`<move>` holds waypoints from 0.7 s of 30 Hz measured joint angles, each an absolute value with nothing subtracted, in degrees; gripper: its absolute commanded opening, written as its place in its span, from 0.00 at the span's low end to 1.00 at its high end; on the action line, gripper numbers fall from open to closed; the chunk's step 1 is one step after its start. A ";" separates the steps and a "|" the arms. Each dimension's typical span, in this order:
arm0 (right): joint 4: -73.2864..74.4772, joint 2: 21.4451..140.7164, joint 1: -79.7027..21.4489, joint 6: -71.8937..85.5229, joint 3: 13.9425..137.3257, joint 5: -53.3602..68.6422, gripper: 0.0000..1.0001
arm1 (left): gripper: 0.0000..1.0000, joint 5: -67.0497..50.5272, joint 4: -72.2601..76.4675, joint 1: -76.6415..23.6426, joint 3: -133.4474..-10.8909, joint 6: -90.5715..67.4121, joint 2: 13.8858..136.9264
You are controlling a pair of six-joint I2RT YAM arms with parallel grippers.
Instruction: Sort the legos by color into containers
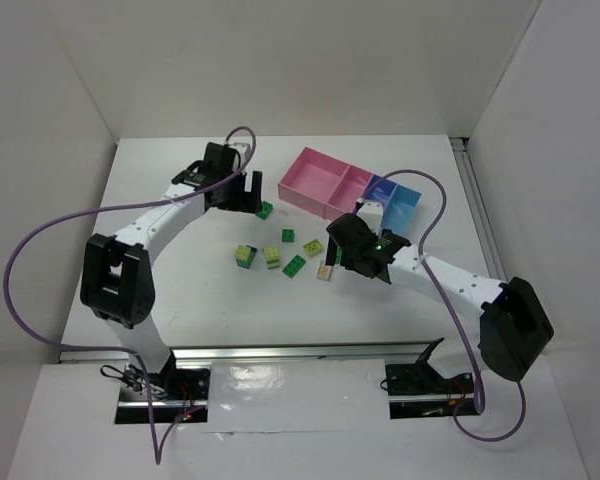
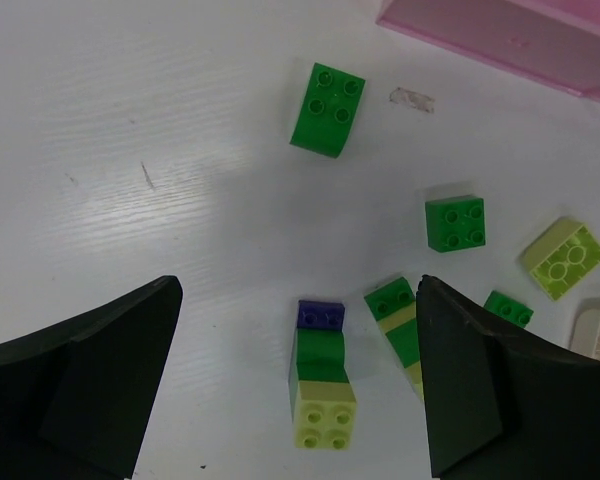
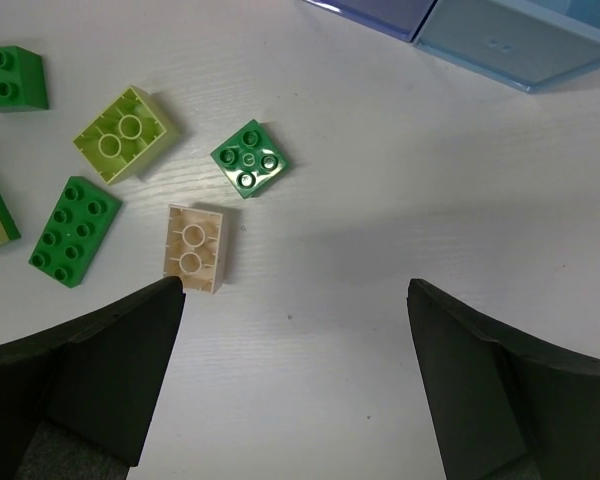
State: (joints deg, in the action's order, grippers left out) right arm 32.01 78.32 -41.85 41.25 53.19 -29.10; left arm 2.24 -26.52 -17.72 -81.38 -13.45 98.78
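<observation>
1. Top external view: white table [image 1: 180,290] carried the whole job. Two arms reached in from the near edge, left & right, prob. so each could cover its half of the spread.
2. Containers [image 1: 325,182], a joined row of two pink, one dark blue & one light blue, sat angled at far-centre, within reach of both arms. No brick showed inside, so sorting looked barely begun.
3. Left gripper [image 2: 296,290] hovered w/ fingers spread wide and nothing between them, over bare table near a lone green brick, likely lining up a pick.
4. Right gripper [image 3: 295,290] was likewise wide open & empty, above bare table just right of a cream brick [image 3: 194,248], w/ the blue bins close ahead.
5. Legos [image 1: 290,255] lay loose on the table between the two grippers, in front of the bins: mostly green, some lime, one cream. The cream brick and a lime brick [image 3: 125,133] lay studs-down, hollow side up.
6. No brand, label or readable writing was seen, only a scrap of clear tape [image 2: 412,98] near the pink bin.
</observation>
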 measured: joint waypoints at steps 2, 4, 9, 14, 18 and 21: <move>31.97 77.78 -41.85 41.25 53.12 -29.32 1.00 | 1.00 2.07 -26.59 -17.96 -81.69 -13.45 101.10; 31.79 77.71 -41.85 41.25 53.15 -29.78 1.00 | 0.97 2.17 -26.65 -18.46 -82.67 -13.43 104.01; 31.90 78.17 -41.74 41.32 53.69 -30.79 1.00 | 0.90 2.83 -26.87 -19.55 -88.53 -13.41 111.83; 32.56 79.59 -41.36 41.58 55.48 -32.47 1.00 | 0.89 3.16 -26.98 -20.08 -94.32 -13.41 118.24; 32.84 80.75 -41.08 41.76 57.06 -33.74 1.00 | 0.84 5.06 -27.18 -20.32 -98.06 -12.58 122.72; 33.10 80.82 -40.84 41.74 57.41 -34.46 1.00 | 0.76 6.55 -27.44 -20.34 -101.06 -11.81 126.32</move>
State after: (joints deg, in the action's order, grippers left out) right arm 33.10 80.82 -40.84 41.74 57.41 -34.46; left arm 6.55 -27.44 -20.34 -101.06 -11.81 126.32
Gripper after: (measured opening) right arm 0.999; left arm 0.802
